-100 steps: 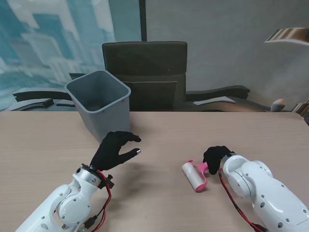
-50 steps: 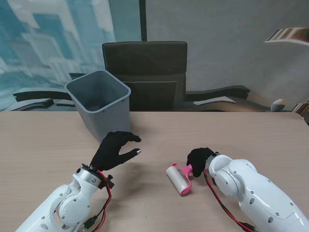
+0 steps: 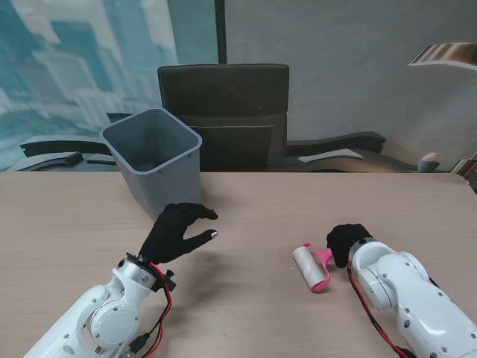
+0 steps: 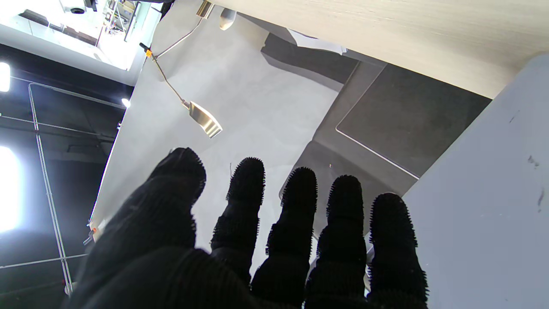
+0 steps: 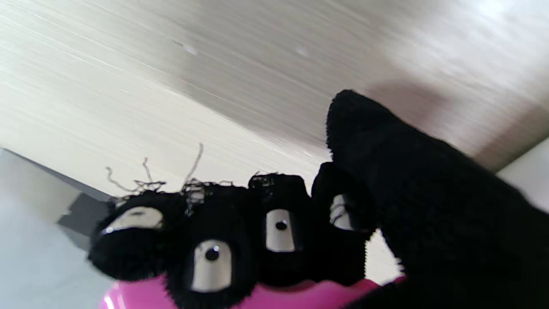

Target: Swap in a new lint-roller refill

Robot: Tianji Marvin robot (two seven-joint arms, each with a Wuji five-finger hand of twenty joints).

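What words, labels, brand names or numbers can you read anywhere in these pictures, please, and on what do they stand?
None can be read.
Lint roller, held by the right hand: plain white roll and pink handle, no print visible.
Grey bin: only small dark scuffs, no lettering.
Left hand: plain black glove, open, holding nothing.
Papers on the desk behind: too small to tell.

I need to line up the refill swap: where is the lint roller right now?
In the stand view, the lint roller lies on the table's right side, its pink handle gripped by the right hand.

Even bright daylight, soft shadows, motion-blurred right wrist view, glaring ceiling lights
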